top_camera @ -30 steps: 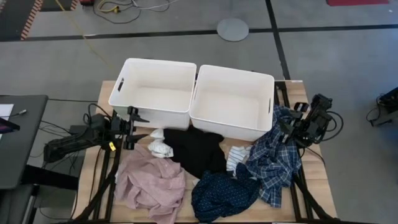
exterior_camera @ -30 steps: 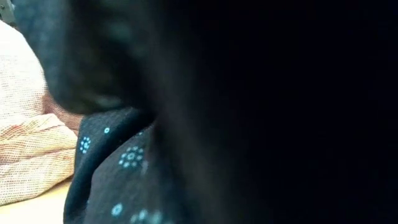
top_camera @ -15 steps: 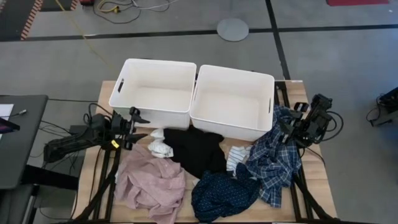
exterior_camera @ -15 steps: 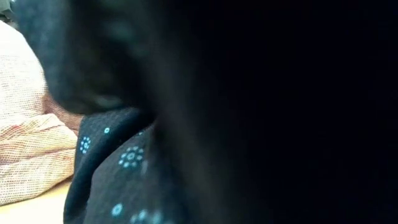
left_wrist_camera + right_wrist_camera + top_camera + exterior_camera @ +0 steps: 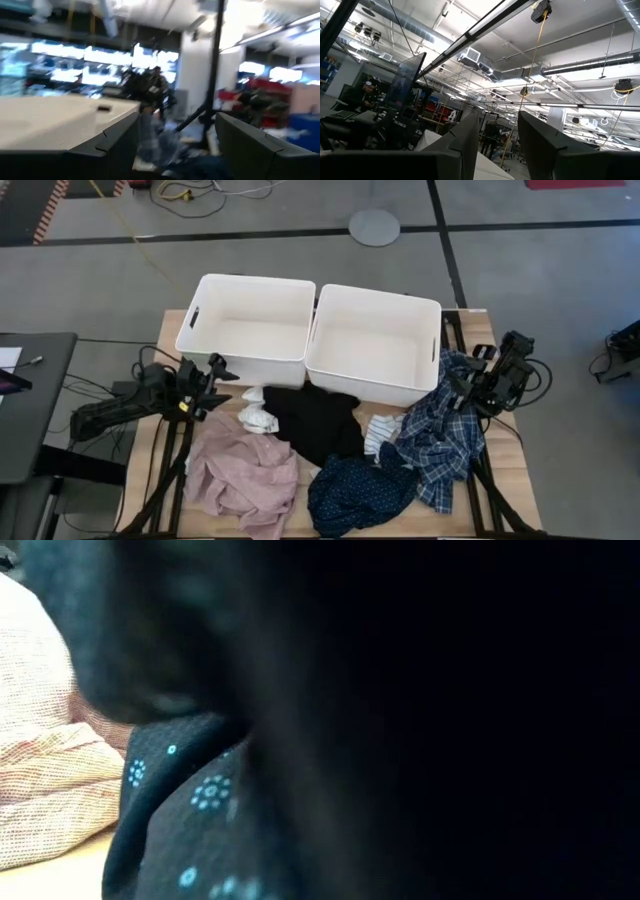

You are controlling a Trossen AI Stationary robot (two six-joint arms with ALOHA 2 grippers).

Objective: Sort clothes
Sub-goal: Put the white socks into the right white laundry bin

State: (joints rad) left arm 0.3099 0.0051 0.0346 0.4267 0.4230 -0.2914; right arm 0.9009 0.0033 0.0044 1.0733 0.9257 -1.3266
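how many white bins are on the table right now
2. The left bin and the right bin stand side by side at the table's far edge, behind the clothes; both look empty.

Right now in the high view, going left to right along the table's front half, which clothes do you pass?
Pink garment → black garment → navy dotted garment → plaid shirt. The small socks sit tucked between these, so I leave them out of the order.

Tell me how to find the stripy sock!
Start at the right-hand white plastic bin on the wooden table. Just below its front right corner, a small striped white sock lies between the black garment and the blue-white plaid shirt. Only it has thin stripes.
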